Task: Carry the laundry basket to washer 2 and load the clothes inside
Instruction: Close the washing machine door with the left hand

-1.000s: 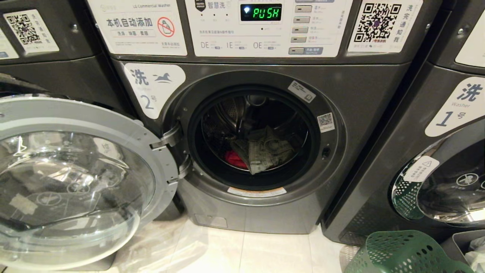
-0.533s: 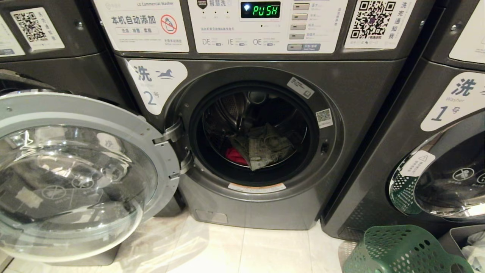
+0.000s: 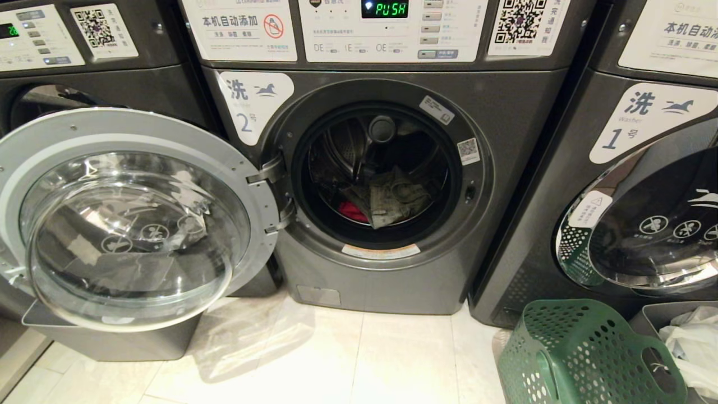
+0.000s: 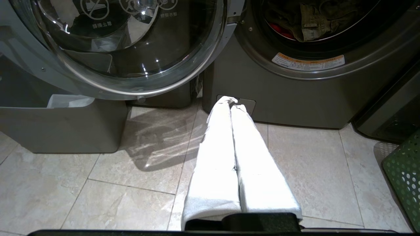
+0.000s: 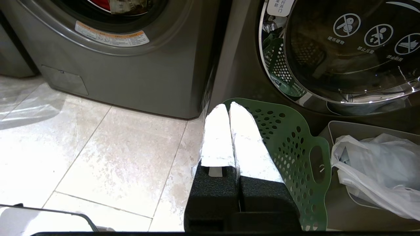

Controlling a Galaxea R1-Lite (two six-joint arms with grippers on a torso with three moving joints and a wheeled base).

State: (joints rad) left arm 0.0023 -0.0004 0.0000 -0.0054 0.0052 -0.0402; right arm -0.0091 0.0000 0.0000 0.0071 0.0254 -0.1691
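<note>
With both claws, left claw (image 4: 231,100) and right claw (image 5: 227,106), pressed together and empty, the clothes (image 3: 387,203) lay in washer 2 (image 3: 392,269), whose open door (image 3: 134,219) risked being struck on departure.

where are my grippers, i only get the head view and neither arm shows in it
Observer: The left gripper is shut and empty, pointing over the floor toward the base of washer 2.
Operator: and the right one
Observer: The right gripper is also shut, holding nothing, above the near rim of the green basket.
Operator: what's in the bin under the open door
Observer: That grey bin has a white bag showing at its rim.
</note>
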